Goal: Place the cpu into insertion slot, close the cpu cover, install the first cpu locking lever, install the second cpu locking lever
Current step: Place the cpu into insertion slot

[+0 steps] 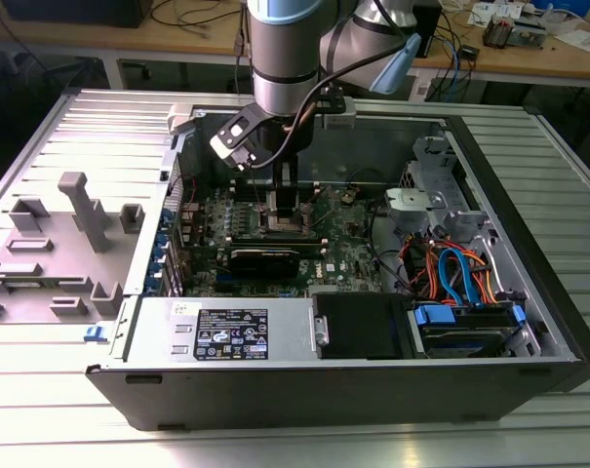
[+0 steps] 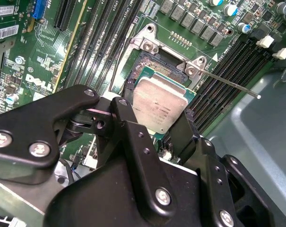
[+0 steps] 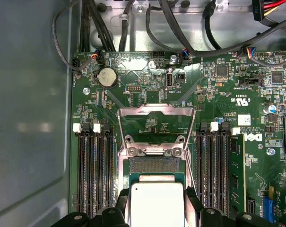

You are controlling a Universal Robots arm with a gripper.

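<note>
The cpu (image 2: 159, 106) (image 3: 156, 203) is a silver square chip held between my black fingers (image 2: 126, 118). My gripper (image 2: 154, 116) (image 3: 157, 208) (image 1: 285, 200) is shut on it, low inside the open computer case. The chip hangs over the near part of the insertion slot (image 2: 150, 64) (image 3: 154, 164), whose dark pin field still shows beyond it. I cannot tell whether chip and slot touch. The cpu cover (image 3: 157, 109) is swung open, a silver frame lying back past the hinge. A thin locking lever (image 2: 228, 83) sticks out free to one side of the slot.
Long black memory slots (image 3: 93, 175) (image 3: 218, 175) flank the socket on both sides. Black cables (image 3: 180, 33) run along the case wall beyond the board. In the exterior view, a drive bay with orange and blue cables (image 1: 455, 278) fills the right and a grey fixture (image 1: 80, 214) stands left.
</note>
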